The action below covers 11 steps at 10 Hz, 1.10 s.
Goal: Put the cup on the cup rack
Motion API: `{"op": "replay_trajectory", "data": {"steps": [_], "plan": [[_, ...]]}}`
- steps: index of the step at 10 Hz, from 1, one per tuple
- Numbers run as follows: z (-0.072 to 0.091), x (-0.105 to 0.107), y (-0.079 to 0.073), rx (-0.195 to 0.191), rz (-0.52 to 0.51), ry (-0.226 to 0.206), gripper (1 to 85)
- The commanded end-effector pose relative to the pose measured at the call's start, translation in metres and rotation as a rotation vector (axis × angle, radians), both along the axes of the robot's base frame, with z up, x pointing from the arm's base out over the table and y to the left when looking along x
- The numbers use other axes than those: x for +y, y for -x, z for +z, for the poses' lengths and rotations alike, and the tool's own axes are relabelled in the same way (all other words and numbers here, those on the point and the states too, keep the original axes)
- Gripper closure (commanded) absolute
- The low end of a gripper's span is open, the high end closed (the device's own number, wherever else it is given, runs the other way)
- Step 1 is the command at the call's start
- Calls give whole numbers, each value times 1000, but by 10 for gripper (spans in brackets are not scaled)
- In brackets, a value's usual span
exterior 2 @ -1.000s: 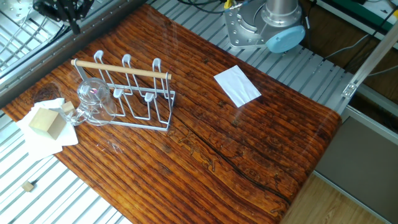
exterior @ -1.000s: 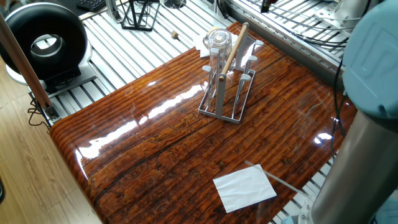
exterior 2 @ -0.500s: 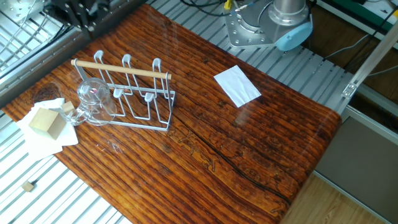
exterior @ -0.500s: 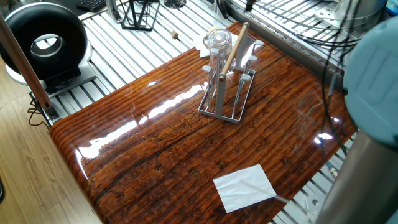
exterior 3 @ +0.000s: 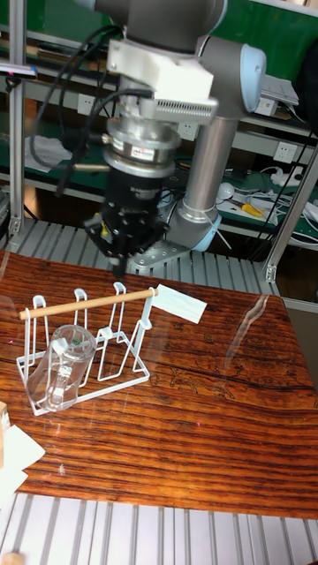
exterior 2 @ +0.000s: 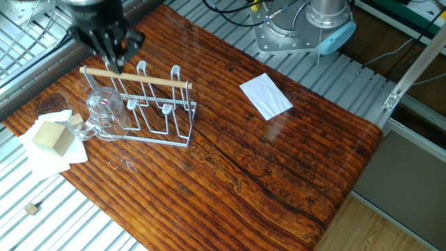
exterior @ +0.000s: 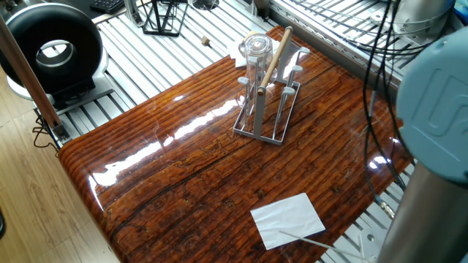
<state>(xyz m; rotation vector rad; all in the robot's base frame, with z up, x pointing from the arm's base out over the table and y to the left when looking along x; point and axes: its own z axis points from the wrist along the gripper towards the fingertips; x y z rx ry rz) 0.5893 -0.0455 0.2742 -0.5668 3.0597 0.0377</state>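
Note:
The clear glass cup (exterior 2: 104, 111) sits over a peg at the end of the grey wire cup rack (exterior 2: 162, 134), under its wooden rod handle (exterior 2: 136, 79). In one fixed view the cup (exterior: 257, 52) stands bottom-up on the far end of the rack (exterior: 268, 109). In the tall fixed view the cup (exterior 3: 62, 366) leans inside the rack (exterior 3: 106, 371). My black gripper (exterior 2: 115, 56) hangs just above the handle, near the cup's end. Seen in the tall view, the gripper (exterior 3: 124, 256) is apart from the cup, closed, with nothing in it.
A white paper sheet (exterior 2: 266, 95) lies on the wooden table (exterior 2: 230, 174). A wooden block (exterior 2: 50, 136) rests on a napkin beside the rack. A black wire stand (exterior: 162, 16) and a round black device (exterior: 51, 47) stand off the table. The arm's base (exterior 2: 306, 28) is behind.
The gripper has come from the far corner up and across to a spot just above the rack's handle. The cup and rack have not moved.

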Motion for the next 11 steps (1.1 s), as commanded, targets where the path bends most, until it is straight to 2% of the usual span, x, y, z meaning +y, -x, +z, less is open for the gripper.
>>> {"op": "replay_trajectory", "data": {"steps": [1,3,7,8,11], "plan": [[-10,26,-19,11,-158,-76,847],[-13,15,-21,13,-158,-41,847],[-13,16,-30,-22,-133,-44,847],[-14,12,-33,-30,-135,-31,847],[-10,4,-41,-49,-128,-27,847]]}}
